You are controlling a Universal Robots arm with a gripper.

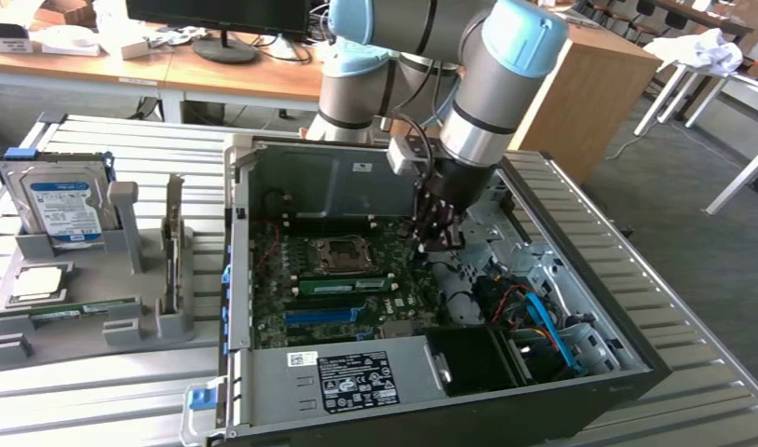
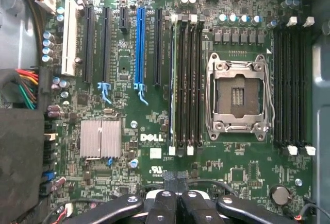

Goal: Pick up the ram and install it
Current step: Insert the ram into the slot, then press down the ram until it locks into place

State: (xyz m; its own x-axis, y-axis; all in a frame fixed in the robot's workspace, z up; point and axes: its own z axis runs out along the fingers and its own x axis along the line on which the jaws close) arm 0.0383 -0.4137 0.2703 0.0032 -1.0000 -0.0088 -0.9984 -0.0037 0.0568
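A green ram stick (image 1: 343, 283) sits in a memory slot on the motherboard, just in front of the CPU socket (image 1: 338, 253). In the wrist view this ram (image 2: 171, 80) stands edge-on in the slot bank beside the empty socket (image 2: 238, 96). A second green ram stick (image 1: 84, 310) lies in the grey holder at the exterior view's left. My gripper (image 1: 439, 238) hangs inside the open computer case, to the exterior view's right of the socket and above the board. Its black fingers (image 2: 166, 182) are pressed together with nothing between them, so the gripper (image 2: 175, 178) is shut and empty.
The grey holder (image 1: 130, 337) also carries a silver hard drive (image 1: 66, 207) and a square processor (image 1: 40, 282). The case walls (image 1: 236, 279) surround the board. A power supply (image 1: 354, 377) fills the front, with cables and a blue lead (image 1: 541, 321) at the exterior view's right.
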